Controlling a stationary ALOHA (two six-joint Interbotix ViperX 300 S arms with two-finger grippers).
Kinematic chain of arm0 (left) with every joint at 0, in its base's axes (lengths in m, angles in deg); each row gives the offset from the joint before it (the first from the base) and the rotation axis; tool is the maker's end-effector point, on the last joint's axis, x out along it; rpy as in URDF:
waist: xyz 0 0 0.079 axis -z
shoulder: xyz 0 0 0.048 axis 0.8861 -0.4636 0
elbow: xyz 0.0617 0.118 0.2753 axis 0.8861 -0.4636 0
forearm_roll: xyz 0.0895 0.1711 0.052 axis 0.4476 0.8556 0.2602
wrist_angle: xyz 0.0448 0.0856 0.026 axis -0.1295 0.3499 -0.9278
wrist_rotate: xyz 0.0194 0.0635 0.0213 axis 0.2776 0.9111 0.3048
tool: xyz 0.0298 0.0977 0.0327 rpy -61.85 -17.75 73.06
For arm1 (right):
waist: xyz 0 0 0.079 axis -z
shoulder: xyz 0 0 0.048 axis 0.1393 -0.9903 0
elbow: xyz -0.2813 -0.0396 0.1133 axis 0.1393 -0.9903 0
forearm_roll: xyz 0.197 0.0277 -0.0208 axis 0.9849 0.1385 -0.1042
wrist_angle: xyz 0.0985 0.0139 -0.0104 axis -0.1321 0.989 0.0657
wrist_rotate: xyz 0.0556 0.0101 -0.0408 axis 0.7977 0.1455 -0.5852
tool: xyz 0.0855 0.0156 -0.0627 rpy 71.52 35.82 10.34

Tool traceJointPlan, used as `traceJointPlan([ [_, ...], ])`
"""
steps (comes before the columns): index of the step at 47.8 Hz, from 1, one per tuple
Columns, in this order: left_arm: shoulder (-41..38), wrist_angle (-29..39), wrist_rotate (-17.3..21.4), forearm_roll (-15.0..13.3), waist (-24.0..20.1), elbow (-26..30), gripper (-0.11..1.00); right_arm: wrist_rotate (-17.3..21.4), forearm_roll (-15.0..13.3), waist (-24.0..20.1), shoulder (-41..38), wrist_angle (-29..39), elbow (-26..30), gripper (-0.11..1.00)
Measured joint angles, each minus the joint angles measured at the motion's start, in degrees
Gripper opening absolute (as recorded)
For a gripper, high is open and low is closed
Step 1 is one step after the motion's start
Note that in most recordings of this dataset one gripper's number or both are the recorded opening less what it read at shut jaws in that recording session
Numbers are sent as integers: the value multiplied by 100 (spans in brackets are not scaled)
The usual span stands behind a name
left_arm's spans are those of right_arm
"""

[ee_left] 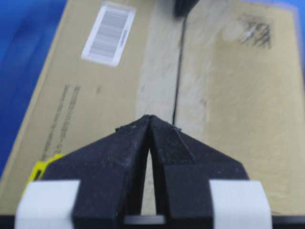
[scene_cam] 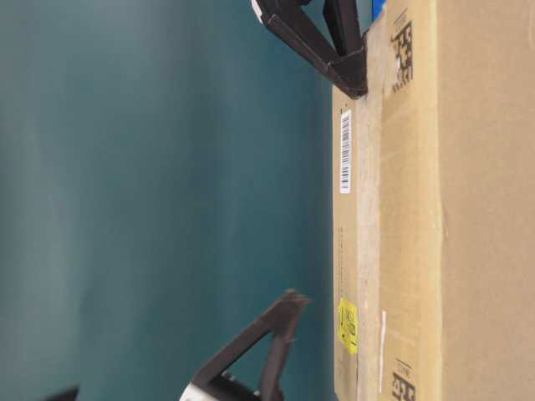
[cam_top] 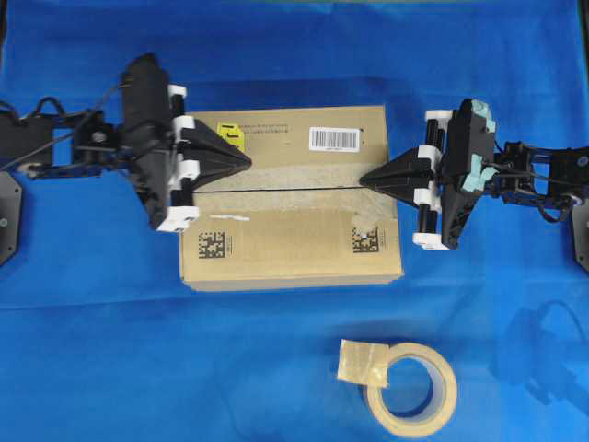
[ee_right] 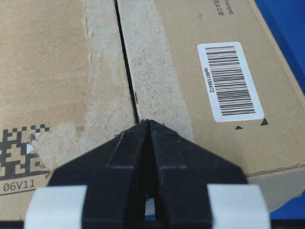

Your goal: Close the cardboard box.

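The brown cardboard box (cam_top: 290, 239) lies in the middle of the blue table with its two long top flaps folded flat and meeting at a dark centre seam (cam_top: 294, 189). My left gripper (cam_top: 247, 164) is shut and empty, its tip over the back flap, behind the seam. My right gripper (cam_top: 364, 180) is shut and empty, its tip over the right end. The box top fills the left wrist view (ee_left: 95, 95), with the shut left gripper (ee_left: 150, 117) near the seam. The right wrist view shows the box (ee_right: 52, 62), its barcode label (ee_right: 229, 81) and the shut right gripper (ee_right: 148, 122).
A beige tape roll (cam_top: 416, 387) with a loose tape piece lies on the blue cloth in front of the box, to the right. In the table-level view the box (scene_cam: 468, 209) fills the right side, with gripper tips (scene_cam: 355, 83) at its edge.
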Motion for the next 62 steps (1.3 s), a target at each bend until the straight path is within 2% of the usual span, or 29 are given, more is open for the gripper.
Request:
traceJointPlan([
  [10,211,-1512,9,0,114,-932,0,-9,0,0,-9,-18,0,0],
  [22,18,-2435,18,0,141,-1459,0,-9,0,0,-9,-26,0,0],
  [35,-387,-2742,176,0,360,-1512,0,-9,0,0,-9,-44,0,0],
  [62,-668,-2777,185,-18,343,-1503,0,9,0,0,-18,-35,-9,0],
])
